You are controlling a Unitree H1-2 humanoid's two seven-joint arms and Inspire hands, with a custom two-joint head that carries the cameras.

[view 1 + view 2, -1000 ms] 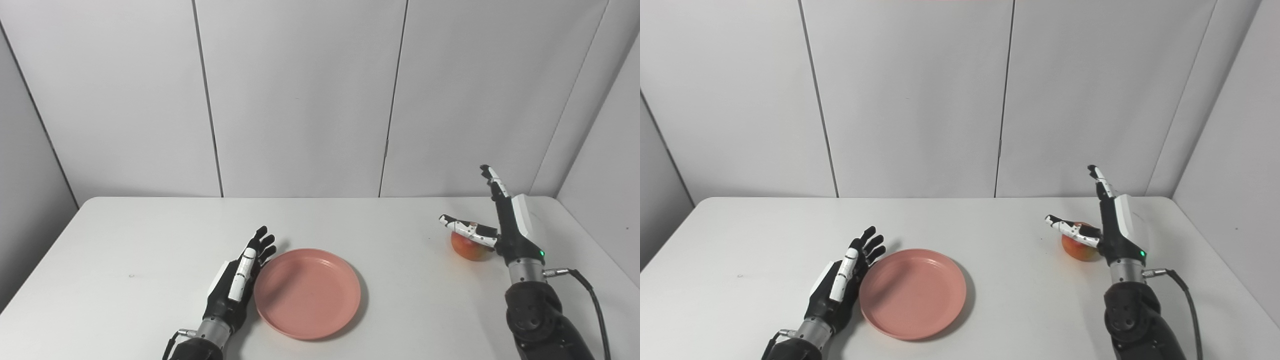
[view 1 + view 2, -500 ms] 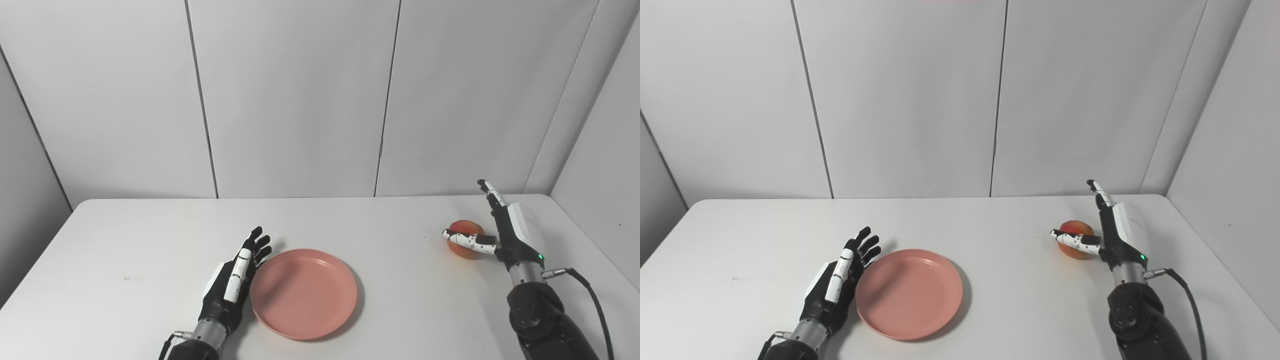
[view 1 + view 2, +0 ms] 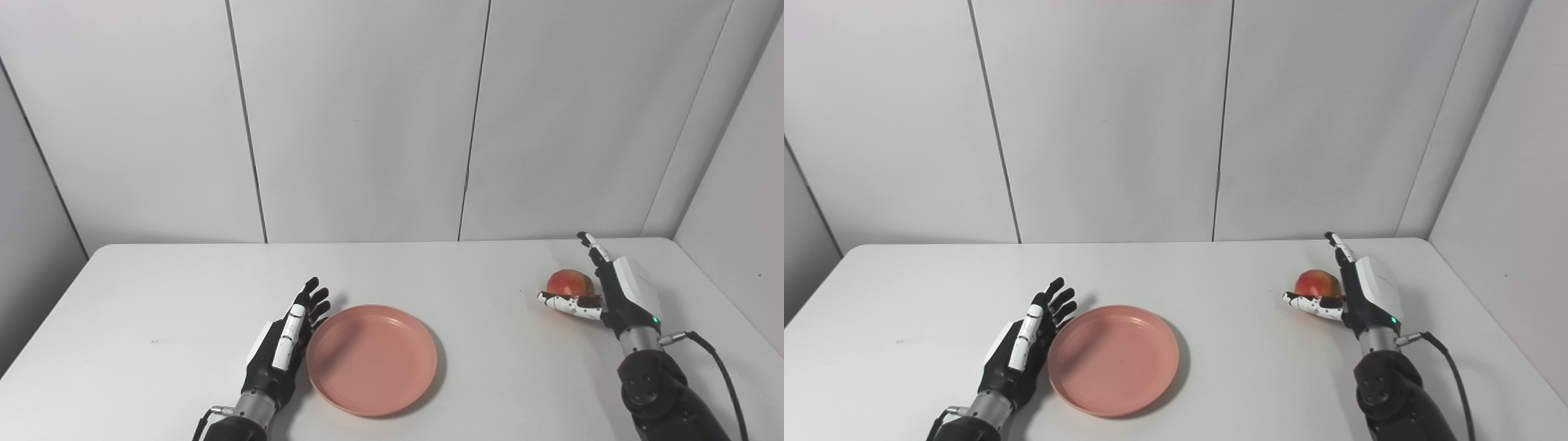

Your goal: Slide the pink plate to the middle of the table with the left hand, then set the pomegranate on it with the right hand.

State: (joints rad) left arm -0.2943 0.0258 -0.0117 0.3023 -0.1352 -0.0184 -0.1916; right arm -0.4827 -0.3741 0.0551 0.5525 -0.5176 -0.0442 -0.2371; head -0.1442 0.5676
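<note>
The pink plate (image 3: 372,359) lies flat on the white table (image 3: 153,294), near the front and about mid-width. My left hand (image 3: 283,343) is open, fingers straight, its edge resting against the plate's left rim. The pomegranate (image 3: 569,284), red and orange, sits on the table at the right. My right hand (image 3: 603,291) is open beside it: the palm stands right of the fruit, the fingers reach up behind it, and the thumb crosses in front of its base. It holds nothing. The same shows in the right eye view, with the plate (image 3: 1113,360) and the pomegranate (image 3: 1318,284).
Grey wall panels (image 3: 367,116) stand behind the table's far edge. A black cable (image 3: 723,373) trails from my right wrist toward the right edge of the table.
My right hand has dropped lower and now cups the pomegranate's right side, the thumb moving from above the fruit to its front base. The camera shifted a little. My left hand and the plate stay put.
</note>
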